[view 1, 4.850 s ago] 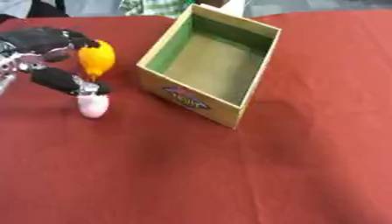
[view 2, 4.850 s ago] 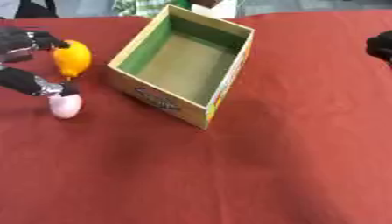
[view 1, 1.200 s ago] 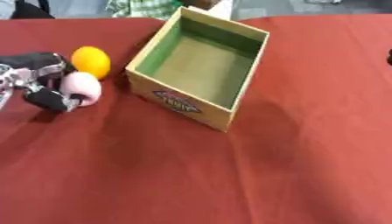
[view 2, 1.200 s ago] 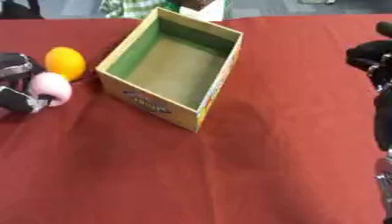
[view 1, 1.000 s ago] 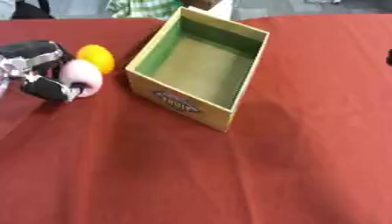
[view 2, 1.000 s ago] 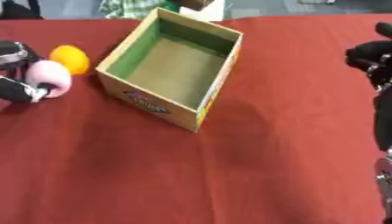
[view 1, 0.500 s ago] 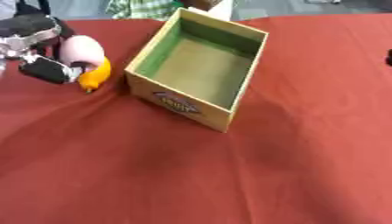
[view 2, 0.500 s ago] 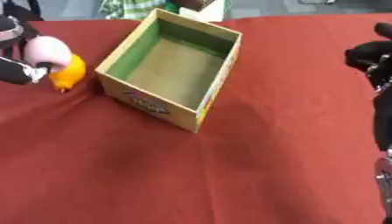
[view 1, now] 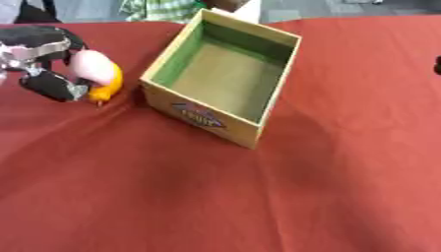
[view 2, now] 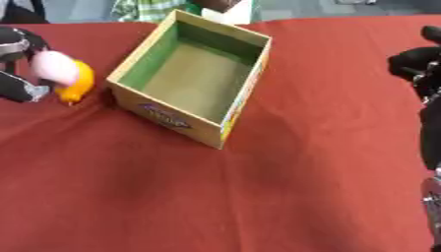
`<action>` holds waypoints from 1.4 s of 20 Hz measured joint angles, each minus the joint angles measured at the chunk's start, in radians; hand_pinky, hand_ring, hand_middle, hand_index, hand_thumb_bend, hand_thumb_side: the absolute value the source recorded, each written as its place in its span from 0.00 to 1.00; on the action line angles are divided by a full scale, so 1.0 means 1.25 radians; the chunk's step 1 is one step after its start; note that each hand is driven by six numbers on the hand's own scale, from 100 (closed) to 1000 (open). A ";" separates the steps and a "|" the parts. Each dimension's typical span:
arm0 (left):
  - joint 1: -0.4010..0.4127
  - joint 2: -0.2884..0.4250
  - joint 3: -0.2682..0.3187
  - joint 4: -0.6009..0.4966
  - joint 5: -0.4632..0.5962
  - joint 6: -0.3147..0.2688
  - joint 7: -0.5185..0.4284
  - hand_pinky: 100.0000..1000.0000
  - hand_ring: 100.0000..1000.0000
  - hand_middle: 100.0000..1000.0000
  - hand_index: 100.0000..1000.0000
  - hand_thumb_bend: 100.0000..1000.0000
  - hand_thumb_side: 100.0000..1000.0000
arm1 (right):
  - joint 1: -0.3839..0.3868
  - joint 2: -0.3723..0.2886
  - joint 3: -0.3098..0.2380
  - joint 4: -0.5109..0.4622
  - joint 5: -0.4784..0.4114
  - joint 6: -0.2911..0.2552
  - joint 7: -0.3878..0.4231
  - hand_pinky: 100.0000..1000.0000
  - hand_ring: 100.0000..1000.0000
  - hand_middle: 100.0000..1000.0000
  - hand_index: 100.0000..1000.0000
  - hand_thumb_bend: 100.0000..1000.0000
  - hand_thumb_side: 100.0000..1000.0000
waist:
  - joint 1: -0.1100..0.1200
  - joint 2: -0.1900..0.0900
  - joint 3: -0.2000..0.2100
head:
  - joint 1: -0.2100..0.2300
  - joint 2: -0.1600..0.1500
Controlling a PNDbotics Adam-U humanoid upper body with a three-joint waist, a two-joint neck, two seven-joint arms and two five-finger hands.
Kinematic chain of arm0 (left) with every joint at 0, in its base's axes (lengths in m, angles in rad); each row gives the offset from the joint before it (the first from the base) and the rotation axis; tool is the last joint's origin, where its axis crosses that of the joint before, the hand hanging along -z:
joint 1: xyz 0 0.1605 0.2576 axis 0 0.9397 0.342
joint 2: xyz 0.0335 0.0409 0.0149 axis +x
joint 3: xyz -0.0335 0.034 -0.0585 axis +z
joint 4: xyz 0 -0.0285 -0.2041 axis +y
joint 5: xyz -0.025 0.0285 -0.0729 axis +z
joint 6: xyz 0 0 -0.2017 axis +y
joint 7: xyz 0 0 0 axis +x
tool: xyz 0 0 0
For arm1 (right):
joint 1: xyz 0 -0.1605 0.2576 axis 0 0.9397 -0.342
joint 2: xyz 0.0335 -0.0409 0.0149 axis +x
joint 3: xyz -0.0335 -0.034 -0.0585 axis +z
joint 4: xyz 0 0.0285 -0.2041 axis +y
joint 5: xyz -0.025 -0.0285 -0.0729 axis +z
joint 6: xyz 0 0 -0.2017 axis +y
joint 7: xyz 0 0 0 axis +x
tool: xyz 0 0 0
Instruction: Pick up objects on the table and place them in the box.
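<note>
- Now your red tablecloth spreads under everything.
- Your open cardboard box, green inside, sits near the middle, holding nothing.
- Your right hand shows at the right edge; you cannot tell how its fingers stand.
- Your left hand curls round the pink object, left of the box.
- Your orange object lies partly hidden behind the pink one, beside the box.

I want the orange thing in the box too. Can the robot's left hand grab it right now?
Probably not yet: the left hand already has its fingers curled round the pink object, which sits in front of the orange object.
</note>
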 measured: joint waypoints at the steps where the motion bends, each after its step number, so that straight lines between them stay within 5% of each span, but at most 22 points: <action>1: -0.004 -0.001 0.000 -0.002 0.007 0.005 0.013 0.35 0.53 0.54 0.57 0.00 0.21 | 0.000 0.000 0.000 0.000 0.000 0.001 -0.001 0.71 0.63 0.51 0.77 0.00 0.96 | 0.000 0.000 0.000 | 0.000 0.000; 4: -0.016 -0.005 0.000 -0.006 0.032 0.021 0.055 0.34 0.51 0.51 0.54 0.00 0.21 | 0.001 0.000 0.000 0.000 0.000 0.002 -0.003 0.71 0.63 0.51 0.77 0.00 0.96 | 0.000 0.000 0.000 | 0.000 0.000; 5: -0.018 -0.007 -0.001 -0.006 0.039 0.025 0.067 0.31 0.47 0.44 0.46 0.00 0.21 | 0.003 0.000 0.000 0.000 0.000 0.003 -0.003 0.71 0.63 0.50 0.77 0.00 0.96 | 0.000 0.000 0.000 | 0.000 0.000; 13: -0.124 -0.061 -0.030 0.001 0.056 0.028 0.129 0.30 0.45 0.41 0.46 0.00 0.23 | 0.005 0.000 0.001 0.000 -0.001 0.004 -0.003 0.71 0.63 0.50 0.77 0.00 0.96 | 0.002 -0.006 -0.011 | 0.000 0.000; 20: -0.228 -0.163 -0.081 0.082 0.018 -0.022 0.180 0.30 0.45 0.42 0.47 0.00 0.23 | -0.004 0.000 0.008 0.000 -0.006 0.001 0.009 0.71 0.63 0.50 0.77 0.00 0.95 | 0.006 -0.007 -0.045 | 0.007 0.001; 28: -0.281 -0.299 -0.116 0.225 -0.127 -0.102 0.245 0.28 0.44 0.43 0.48 0.00 0.23 | -0.023 0.000 0.012 0.000 -0.018 -0.003 0.018 0.71 0.63 0.51 0.77 0.00 0.95 | 0.004 -0.001 -0.079 | 0.027 0.000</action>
